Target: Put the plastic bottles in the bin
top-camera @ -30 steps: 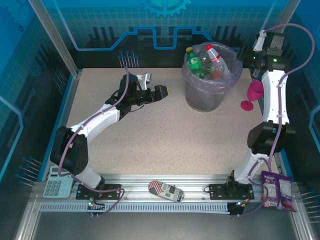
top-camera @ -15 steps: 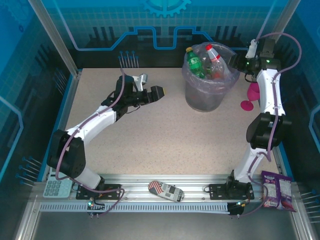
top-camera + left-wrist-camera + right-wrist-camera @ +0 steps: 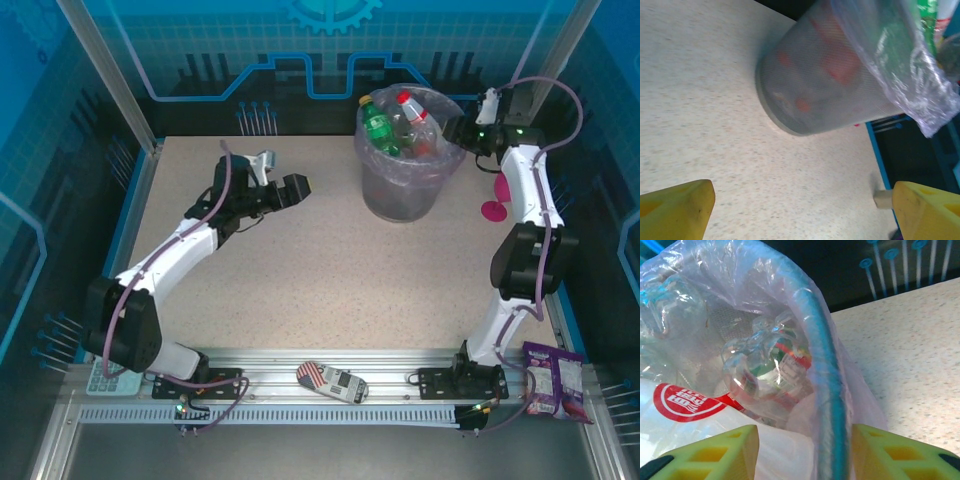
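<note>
- Right now the right gripper is at the bin, its jaws partly open astride the teal rim. One yellow-green finger is inside among the bottles and the other is outside, just beside the rim. Any sideways pull from here could drag or tip the whole bin.
- The plastic bottles are mostly below the rim. The green bottle and a red-capped bottle stand proud on the far side from those fingers. A tilt would likely roll them back onto the table.
- The lilac bag is draped over the rim between the fingers. If they close or lift, the film may snag, tear or pull out of the bin.
- A crushed clear bottle lies just ahead of the inner finger. Pushing down could wedge the finger against it, or squeeze a neighbouring bottle up and out.
- The pink cup stands near the right arm, behind the fingers. A careless withdrawal could knock it over.
- The left gripper is wide open and empty, well apart from the bin. In its wrist view the bin sits ahead, between the yellow fingertips. A fast reach forward could strike the mesh wall while the other fingers straddle the rim.
</note>
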You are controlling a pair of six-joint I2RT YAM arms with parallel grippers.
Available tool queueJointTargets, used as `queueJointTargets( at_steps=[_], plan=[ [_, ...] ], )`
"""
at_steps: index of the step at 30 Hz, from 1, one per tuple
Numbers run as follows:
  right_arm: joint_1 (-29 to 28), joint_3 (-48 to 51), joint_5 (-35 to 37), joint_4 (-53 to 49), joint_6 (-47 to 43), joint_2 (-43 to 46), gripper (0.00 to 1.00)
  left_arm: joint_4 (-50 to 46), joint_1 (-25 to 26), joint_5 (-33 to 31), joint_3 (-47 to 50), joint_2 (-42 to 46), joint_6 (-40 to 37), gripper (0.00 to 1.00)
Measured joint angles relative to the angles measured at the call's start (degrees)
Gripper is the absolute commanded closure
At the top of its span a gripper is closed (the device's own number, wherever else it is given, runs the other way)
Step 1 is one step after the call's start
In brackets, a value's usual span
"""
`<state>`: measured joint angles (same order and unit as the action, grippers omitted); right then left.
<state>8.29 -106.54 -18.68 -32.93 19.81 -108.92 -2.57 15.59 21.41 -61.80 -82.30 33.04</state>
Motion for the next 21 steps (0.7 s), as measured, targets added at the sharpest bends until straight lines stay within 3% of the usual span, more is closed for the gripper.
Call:
queueJointTargets(
  at_steps=[11, 15, 21],
  plan=[
    [-10.95, 4.68, -1.36, 6.62, 5.51, 1.53, 0.48, -11.26, -13.94, -8.7, 8.41, 13.0, -7.63, 0.04],
    [-14.71, 4.68, -2.03, 6.62, 6.51, 1.57, 0.46, -12.83, -16.85, -10.73, 11.5, 14.69, -9.07, 0.03],
    [-15.98, 1.99, -2.23, 3.02, 5.88, 1.6, 0.19, -13.09, -17.9, -13.94, 14.43, 14.78, -10.16, 0.01]
  ],
)
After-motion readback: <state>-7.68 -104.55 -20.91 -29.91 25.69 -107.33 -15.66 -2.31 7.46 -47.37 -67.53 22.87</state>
